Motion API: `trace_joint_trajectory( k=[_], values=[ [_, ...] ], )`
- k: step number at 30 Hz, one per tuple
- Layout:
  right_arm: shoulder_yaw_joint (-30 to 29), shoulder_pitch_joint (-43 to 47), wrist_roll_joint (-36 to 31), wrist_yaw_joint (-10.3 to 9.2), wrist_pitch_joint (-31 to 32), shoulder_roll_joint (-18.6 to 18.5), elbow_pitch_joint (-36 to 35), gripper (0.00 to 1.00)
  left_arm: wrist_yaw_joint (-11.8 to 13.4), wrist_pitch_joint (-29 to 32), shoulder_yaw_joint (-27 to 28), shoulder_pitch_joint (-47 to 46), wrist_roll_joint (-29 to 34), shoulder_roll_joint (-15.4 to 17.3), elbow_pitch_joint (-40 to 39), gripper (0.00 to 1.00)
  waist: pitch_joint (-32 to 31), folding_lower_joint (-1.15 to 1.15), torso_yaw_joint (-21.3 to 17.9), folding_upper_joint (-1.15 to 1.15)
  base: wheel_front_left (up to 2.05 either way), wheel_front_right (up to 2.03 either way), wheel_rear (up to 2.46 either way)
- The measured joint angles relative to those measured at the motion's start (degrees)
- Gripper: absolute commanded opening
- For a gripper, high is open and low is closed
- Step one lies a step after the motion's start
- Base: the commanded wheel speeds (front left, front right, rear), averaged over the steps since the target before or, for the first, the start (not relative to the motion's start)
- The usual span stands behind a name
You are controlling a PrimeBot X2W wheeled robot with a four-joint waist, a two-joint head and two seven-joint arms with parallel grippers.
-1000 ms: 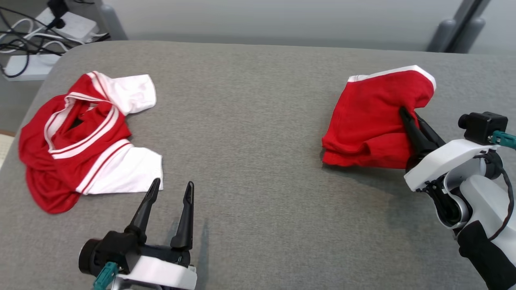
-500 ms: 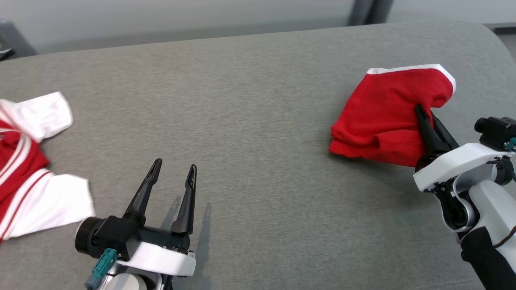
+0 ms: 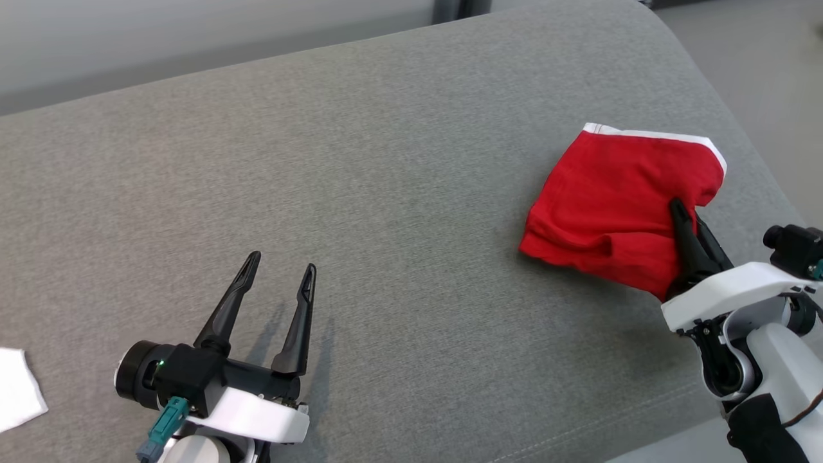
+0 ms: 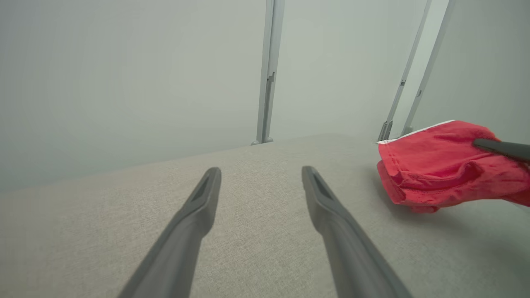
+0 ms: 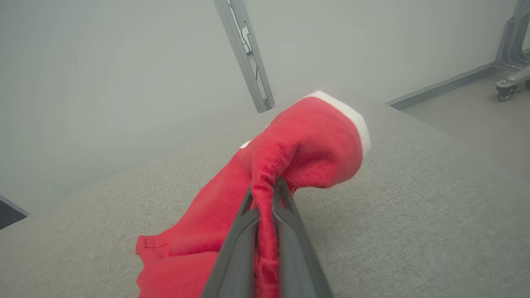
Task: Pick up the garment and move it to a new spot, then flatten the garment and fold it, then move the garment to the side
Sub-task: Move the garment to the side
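While the right hand (image 3: 683,213) stays clenched on a pinch of the folded red garment (image 3: 604,199) at the right of the frame, the cloth lies slantwise on the grey tabletop (image 3: 386,161), white-trimmed edge toward the upper right and folded edge toward the lower left. The left hand (image 3: 283,261) hovers released at lower left. Since a second ago the head camera has swung right, leaving just a white cloth corner (image 3: 16,386) at the left edge.

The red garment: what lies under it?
The grey padded surface lies under the red garment, whose edge the right gripper pinches. Anything between cloth and surface is covered.
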Motion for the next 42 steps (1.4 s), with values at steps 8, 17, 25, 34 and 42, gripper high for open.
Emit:
trace_joint_trajectory(
  k=[8, 17, 25, 34, 42],
  values=[
    [-3.7, 3.7, -1.2, 0.0, 0.0, 1.8, -1.4, 0.0, -0.6, 0.0, 0.1, 0.0, 0.3, 0.4, -0.3, 1.0, -0.3, 0.0, -3.7, 0.0, 0.0, 0.0, 0.0],
    [-4.7, 6.1, -2.3, 0.0, 0.0, 2.7, -2.2, 0.0, -0.7, 0.0, -0.1, 0.1, 0.5, 1.1, -1.0, 1.0, -0.8, 0.0, -6.8, 0.0, 0.0, 0.0, 0.0],
    [-6.4, 6.6, -2.4, 0.0, 0.0, 3.8, -3.1, 0.0, -0.7, 0.0, -0.4, 0.2, 0.5, 1.7, -1.0, 1.0, -0.4, 0.0, -7.7, 0.0, 0.0, 0.0, 0.0],
    [-12.6, 5.3, -3.2, 0.0, 0.0, 5.8, -5.7, 0.0, -0.7, 0.0, -0.5, 0.1, 0.5, 2.9, -1.3, 1.0, 1.6, 0.0, -6.7, 0.0, 0.0, 0.0, 0.0],
    [-19.1, -3.6, -7.4, 0.0, -0.1, 8.3, -7.6, 0.0, -0.7, 0.0, -1.2, -1.9, 0.8, 3.8, -3.5, 1.0, 5.1, 0.0, -5.0, 0.0, 0.0, 0.0, 0.0]
  ],
)
